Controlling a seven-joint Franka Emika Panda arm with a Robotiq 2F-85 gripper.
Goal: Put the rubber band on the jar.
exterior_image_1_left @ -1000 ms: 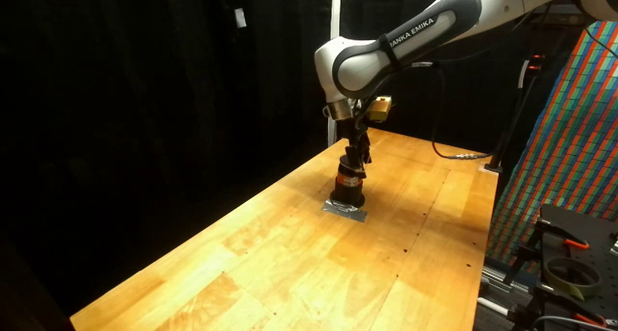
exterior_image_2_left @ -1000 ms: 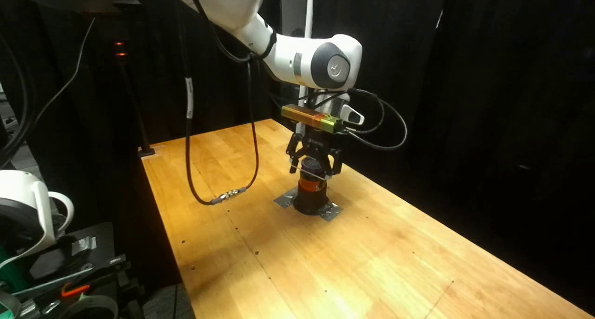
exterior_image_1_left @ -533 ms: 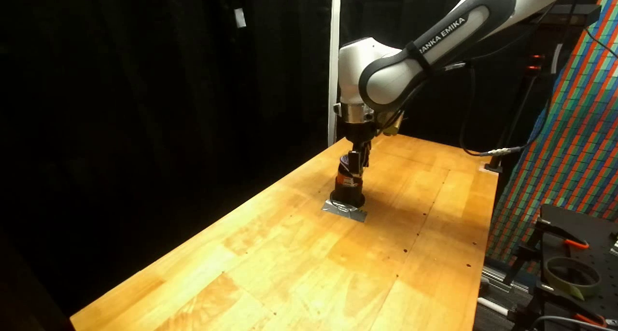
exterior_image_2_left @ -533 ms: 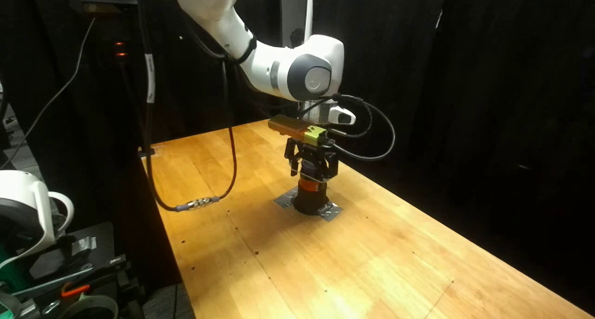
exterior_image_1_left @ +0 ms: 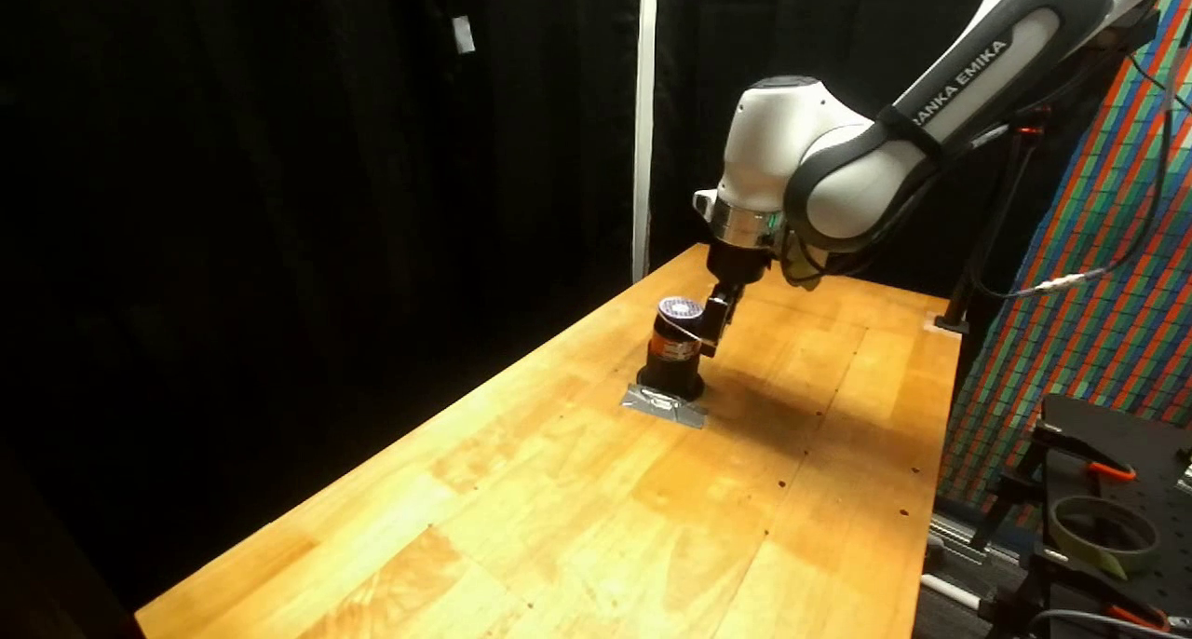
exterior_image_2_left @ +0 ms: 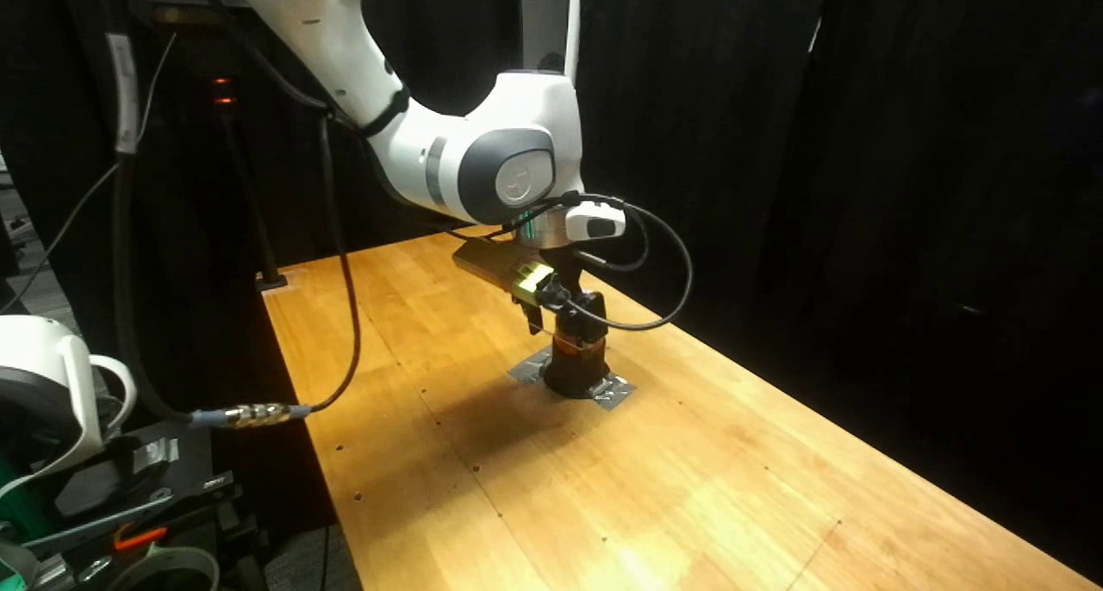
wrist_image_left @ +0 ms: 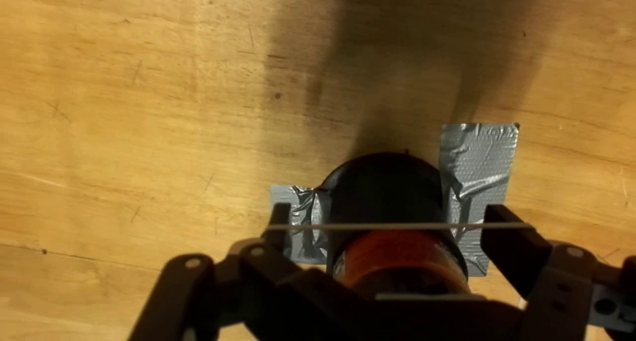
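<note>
1. Around the upper part of the jar (exterior_image_1_left: pixel 672 352), as far as its hidden side lets me judge, the rubber band (wrist_image_left: pixel 400 226) is stretched in a loop, one strand spanning the tips of the gripper (wrist_image_left: pixel 389 216). The main danger is its riding off: in an exterior view it sits just under the rim on the side away from the gripper, so a lift or tilt could drag it over the top.
2. Release could go badly too: if one fingertip frees its end first, the tension may snap the loop sideways or leave it hooked on the other.
3. The jar stands upright, long axis vertical, top end up. The tight strand runs level in the wrist view; from outside, the loop slopes down towards the fingertips.
4. The fingers are spread apart just beside the jar, leaning, pinching nothing; whether they touch it I cannot tell.
5. Strips of grey tape (wrist_image_left: pixel 479 167) seem to hold the jar's foot to the table (exterior_image_1_left: pixel 577 518); a hard pull might peel them.
</note>
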